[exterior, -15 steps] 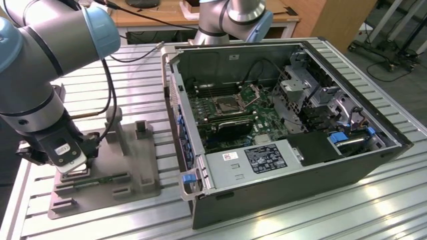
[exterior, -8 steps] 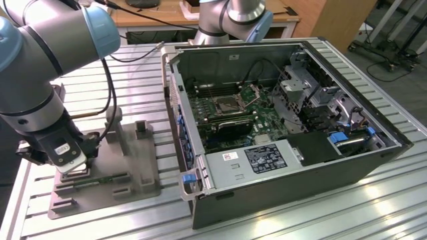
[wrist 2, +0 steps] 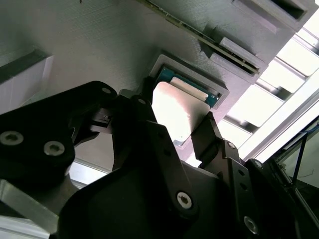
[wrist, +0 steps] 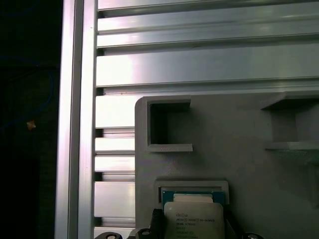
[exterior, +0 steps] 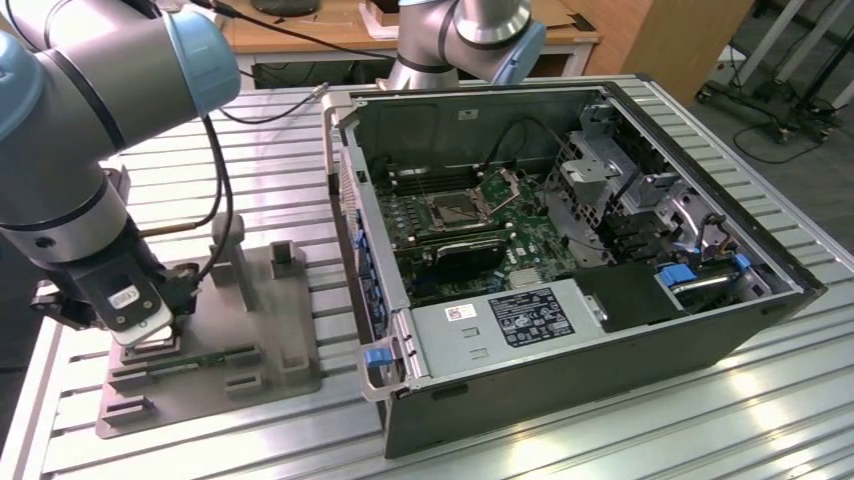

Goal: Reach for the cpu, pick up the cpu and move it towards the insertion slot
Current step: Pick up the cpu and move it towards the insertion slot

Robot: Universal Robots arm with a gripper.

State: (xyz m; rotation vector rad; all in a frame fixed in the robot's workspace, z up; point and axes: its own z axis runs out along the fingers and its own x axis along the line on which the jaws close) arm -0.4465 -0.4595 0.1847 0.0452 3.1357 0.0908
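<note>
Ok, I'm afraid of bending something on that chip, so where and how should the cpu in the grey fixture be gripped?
Probably by two opposite side edges, coming straight down from above. The cpu lies flat, metal top up, in a shallow square recess of the grey fixture, so its thin edges are the only hold on offer. The gripper hangs right over it.

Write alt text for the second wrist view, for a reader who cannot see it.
The black gripper is down at the cpu, a silvery square chip seated in a framed recess of the grey plastic fixture. Bright aluminium table slats lie beyond the fixture.
</note>
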